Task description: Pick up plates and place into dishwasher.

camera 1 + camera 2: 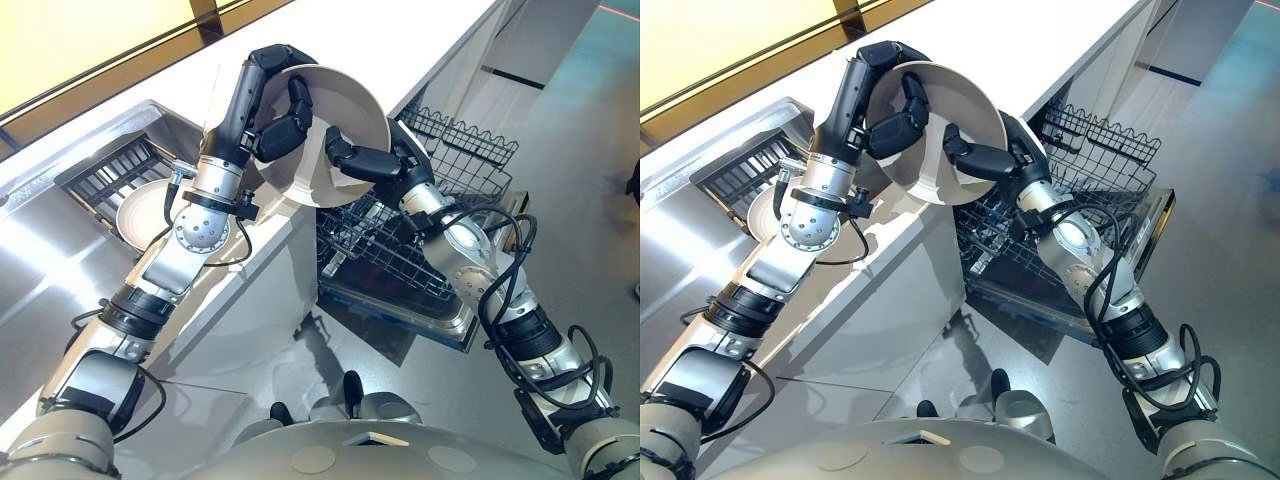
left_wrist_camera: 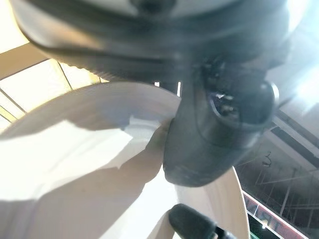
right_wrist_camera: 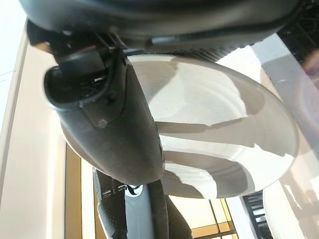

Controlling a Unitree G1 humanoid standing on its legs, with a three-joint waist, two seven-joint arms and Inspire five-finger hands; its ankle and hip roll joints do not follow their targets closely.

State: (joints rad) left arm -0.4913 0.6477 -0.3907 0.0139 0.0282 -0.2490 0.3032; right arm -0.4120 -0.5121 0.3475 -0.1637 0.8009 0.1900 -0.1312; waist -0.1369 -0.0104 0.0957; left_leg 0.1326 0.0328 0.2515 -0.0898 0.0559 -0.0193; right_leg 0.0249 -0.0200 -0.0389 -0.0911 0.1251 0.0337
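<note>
Finding: one plate (image 1: pixel 350 105) aloft in both hands

The white plate hangs tilted in the air off the counter (image 1: pixel 420 40) edge, beside the pulled-out wire rack (image 1: pixel 400 255) of the open dishwasher. The left hand (image 1: pixel 278 125) grips its upper rim, with its fingers across the plate's face plainly visible in the head views. The right hand (image 1: pixel 358 160) pinches the right rim, its palm cut off by the plate. The left wrist view shows the thumb pressed on the plate's face. The right wrist view shows nearly the whole face past the right thumb. Count: two plates, one rack. The second plate (image 1: pixel 138 215) lies in the steel sink (image 1: pixel 50 250) beside a dark grid (image 1: pixel 110 175), with the left arm crossing part of it
</note>
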